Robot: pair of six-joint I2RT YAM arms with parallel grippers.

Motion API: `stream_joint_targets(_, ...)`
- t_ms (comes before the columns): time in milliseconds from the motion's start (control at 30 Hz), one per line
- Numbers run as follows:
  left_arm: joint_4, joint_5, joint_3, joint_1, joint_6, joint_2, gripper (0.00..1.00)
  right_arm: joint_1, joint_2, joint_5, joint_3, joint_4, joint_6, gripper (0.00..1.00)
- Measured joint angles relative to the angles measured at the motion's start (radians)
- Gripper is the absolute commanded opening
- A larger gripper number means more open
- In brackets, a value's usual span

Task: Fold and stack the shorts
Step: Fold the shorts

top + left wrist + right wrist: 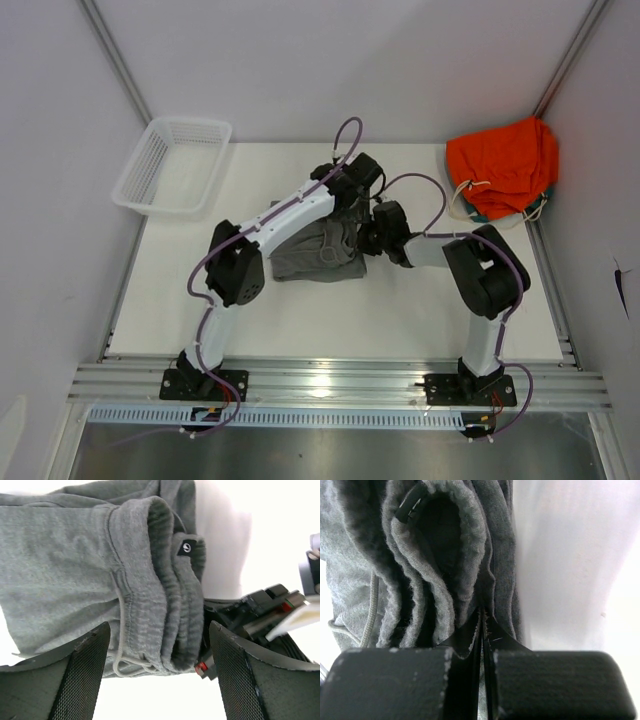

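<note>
soft, light and floppy, the shorts [320,252] lie bunched near the middle of the table [300,330], a thin fold pinched in the clenched right gripper [482,652], the left gripper [157,630] released beside the thick hem, probably the surest hold.

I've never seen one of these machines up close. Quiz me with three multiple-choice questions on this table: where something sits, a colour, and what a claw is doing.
1. Where is the white basket?
A. far left corner of the table
B. far right corner
C. between the arm bases

2. What colour is the garment bunched at the far right?
A. blue
B. orange
C. black

3. What is the right gripper doing?
A. standing wide open
B. gripping the basket
C. shut on the grey shorts

Answers: 1 A, the top view shows it far left. 2 B, it is bright orange. 3 C, its wrist view shows closed fingers pinching grey fabric.
</note>
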Motion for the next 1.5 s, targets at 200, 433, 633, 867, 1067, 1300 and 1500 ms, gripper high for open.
stream_joint_targets(200,0.056,0.068,-0.064,0.004,0.001,-0.077,0.82,-0.027,-0.027,0.011,-0.015,-0.037,-0.011,0.04)
stream_joint_targets(433,0.209,0.160,-0.388,0.072,0.002,-0.373,0.81,-0.072,-0.119,0.066,-0.048,-0.132,-0.055,0.35)
stream_joint_targets(633,0.392,0.172,-0.686,0.123,0.000,-0.552,0.81,-0.087,-0.229,0.106,-0.054,-0.212,-0.082,0.44)
stream_joint_targets(867,0.592,0.266,-1.004,0.148,-0.029,-0.568,0.80,-0.089,-0.331,0.155,-0.050,-0.298,-0.114,0.40)
stream_joint_targets(1067,0.689,0.278,-1.072,0.181,-0.036,-0.616,0.79,-0.056,-0.394,0.083,-0.017,-0.303,-0.122,0.36)
stream_joint_targets(1300,0.755,0.284,-1.074,0.181,-0.035,-0.689,0.79,-0.013,-0.302,-0.121,0.040,-0.214,-0.104,0.30)
stream_joint_targets(1500,0.770,0.292,-1.074,0.181,-0.034,-0.691,0.80,-0.023,-0.192,-0.205,-0.040,-0.116,-0.048,0.18)
